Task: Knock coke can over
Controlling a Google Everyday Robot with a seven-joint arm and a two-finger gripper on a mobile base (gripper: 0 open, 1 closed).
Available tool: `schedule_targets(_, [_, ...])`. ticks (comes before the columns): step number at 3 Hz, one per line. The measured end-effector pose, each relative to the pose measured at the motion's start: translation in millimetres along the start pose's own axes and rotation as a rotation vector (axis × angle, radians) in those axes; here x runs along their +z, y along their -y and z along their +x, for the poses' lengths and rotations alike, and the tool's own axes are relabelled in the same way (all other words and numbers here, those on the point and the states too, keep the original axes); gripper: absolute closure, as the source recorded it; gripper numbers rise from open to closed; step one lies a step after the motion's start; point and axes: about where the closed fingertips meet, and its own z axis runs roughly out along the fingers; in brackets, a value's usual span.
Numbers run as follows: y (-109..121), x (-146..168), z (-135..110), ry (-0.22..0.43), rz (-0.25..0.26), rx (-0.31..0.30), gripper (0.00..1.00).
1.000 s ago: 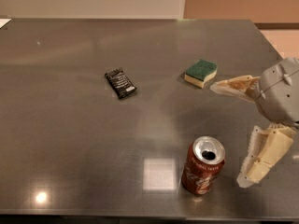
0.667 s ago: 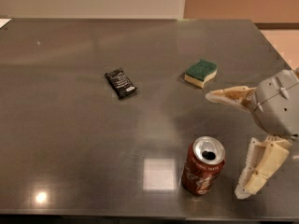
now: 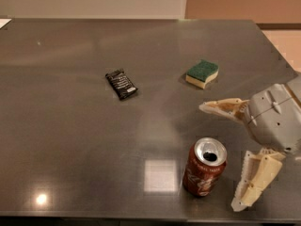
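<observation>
The coke can (image 3: 204, 173) stands upright near the table's front edge, right of centre, red with white script and a silver top with a dark hole. My gripper (image 3: 221, 157) is open just right of the can. One cream finger (image 3: 223, 108) points left above and behind the can. The other finger (image 3: 254, 181) hangs down at the can's right side, a small gap away. The grey gripper body (image 3: 275, 119) sits at the right edge of the view.
A green-and-yellow sponge (image 3: 202, 73) lies behind the can. A black snack packet (image 3: 121, 84) lies at the table's middle. The dark grey table (image 3: 70, 140) ends close in front of the can and at the right behind the gripper.
My gripper has moved left and down toward the can. Its upper finger now reaches over the space behind the can. The can has not moved.
</observation>
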Motion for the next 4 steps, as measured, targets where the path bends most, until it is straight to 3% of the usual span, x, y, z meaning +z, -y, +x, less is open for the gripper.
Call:
schedule_targets(2, [-9.7, 10.8, -1.1, 0.022, -0.027, -0.017, 0.06])
schedule_targets(4, [-12.2, 16.1, -3.0, 0.032, -0.044, -0.025, 0.47])
